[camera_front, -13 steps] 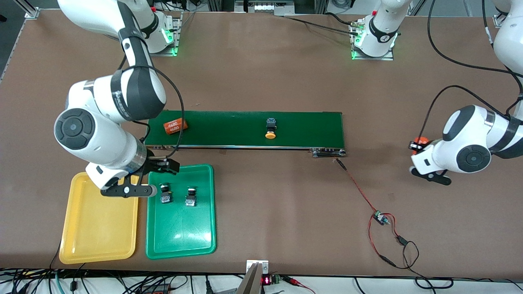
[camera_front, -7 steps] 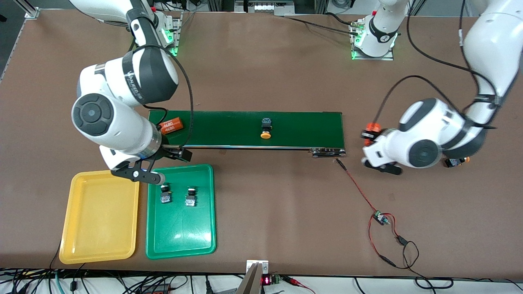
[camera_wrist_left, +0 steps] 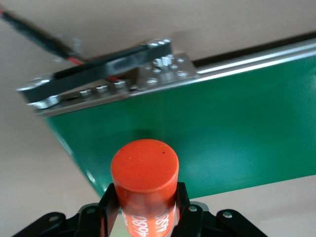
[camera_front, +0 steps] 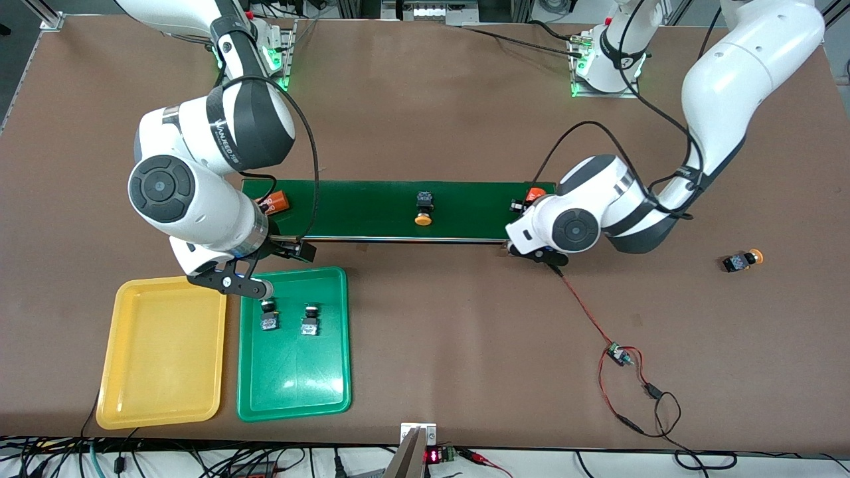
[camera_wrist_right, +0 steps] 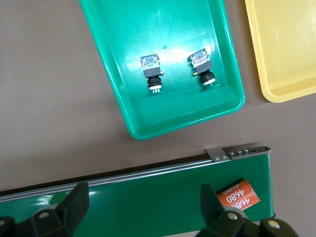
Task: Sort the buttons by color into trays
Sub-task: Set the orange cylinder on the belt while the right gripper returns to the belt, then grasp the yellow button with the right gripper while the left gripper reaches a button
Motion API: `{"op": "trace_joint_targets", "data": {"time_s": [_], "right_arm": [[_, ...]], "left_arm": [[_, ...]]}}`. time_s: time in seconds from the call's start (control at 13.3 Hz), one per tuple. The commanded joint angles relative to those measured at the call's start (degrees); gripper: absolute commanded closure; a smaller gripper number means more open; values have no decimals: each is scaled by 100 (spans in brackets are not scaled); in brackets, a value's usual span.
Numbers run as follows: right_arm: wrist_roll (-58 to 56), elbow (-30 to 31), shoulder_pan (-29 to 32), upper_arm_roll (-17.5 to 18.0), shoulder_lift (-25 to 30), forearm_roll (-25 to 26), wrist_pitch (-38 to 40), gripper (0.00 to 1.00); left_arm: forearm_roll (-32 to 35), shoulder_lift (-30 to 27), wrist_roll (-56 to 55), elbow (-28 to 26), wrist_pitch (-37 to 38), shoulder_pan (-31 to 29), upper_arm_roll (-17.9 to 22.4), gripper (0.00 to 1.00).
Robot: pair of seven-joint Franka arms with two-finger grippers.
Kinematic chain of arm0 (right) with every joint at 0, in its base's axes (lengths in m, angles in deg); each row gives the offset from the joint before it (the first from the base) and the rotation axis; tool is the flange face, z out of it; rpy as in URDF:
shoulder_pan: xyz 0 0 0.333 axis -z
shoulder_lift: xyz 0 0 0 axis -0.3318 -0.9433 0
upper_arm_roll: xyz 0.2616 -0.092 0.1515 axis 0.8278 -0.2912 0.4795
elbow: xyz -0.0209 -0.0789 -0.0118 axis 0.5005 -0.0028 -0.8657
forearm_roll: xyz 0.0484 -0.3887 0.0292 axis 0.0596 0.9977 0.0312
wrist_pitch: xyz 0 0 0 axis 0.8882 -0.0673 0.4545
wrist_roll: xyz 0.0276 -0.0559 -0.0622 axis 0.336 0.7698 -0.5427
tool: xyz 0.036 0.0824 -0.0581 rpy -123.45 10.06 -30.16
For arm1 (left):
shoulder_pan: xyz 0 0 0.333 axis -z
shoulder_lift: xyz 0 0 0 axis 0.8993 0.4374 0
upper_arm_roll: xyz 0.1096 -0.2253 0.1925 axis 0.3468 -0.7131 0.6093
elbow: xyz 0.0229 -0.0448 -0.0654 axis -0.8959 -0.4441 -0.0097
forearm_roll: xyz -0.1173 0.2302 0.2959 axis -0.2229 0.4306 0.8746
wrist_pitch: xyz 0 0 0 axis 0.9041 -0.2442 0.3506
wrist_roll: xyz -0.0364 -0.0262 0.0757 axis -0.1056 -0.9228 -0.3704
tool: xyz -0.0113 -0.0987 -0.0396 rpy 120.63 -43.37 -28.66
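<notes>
Two buttons (camera_front: pixel 289 317) lie in the green tray (camera_front: pixel 293 392); yellow tray (camera_front: pixel 159 398) bare. One orange-yellow button (camera_front: pixel 423 209) rides mid-belt on the conveyor belt (camera_front: pixel 372 209), another (camera_front: pixel 742 261) lies on the bench near the left arm's end. Left gripper (camera_wrist_left: pixel 144 217), over the belt's end, is clamped on a 4680 cylinder (camera_wrist_left: pixel 144 182); right gripper (camera_wrist_right: pixel 140 215) gapes over the belt's other end.

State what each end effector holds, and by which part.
Left end effector: orange 4680 cylinder, gripped across its printed side, over the conveyor belt. Right end effector: open, empty.
</notes>
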Motion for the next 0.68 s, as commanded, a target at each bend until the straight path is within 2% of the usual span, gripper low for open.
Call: {"op": "trace_joint_targets", "data": {"time_s": [0.0,0.23,0.45,0.6], "right_arm": [[-117,309,4,12,193,-85,-30,0],[-408,335,-206,30,159,-85,-12,0],[-390,668,-531,39,141,-102,-21,0],[-416,888,-795,30,149,-102,14,0]], "left_arm": [[9,-77,1016,47,30,123,57,84],[70,-77,1852,38,48,306,162,83],[1086,-86,2773,47,320,833,180,84],[1230,-77,3363,47,321,914,189,84]]}}
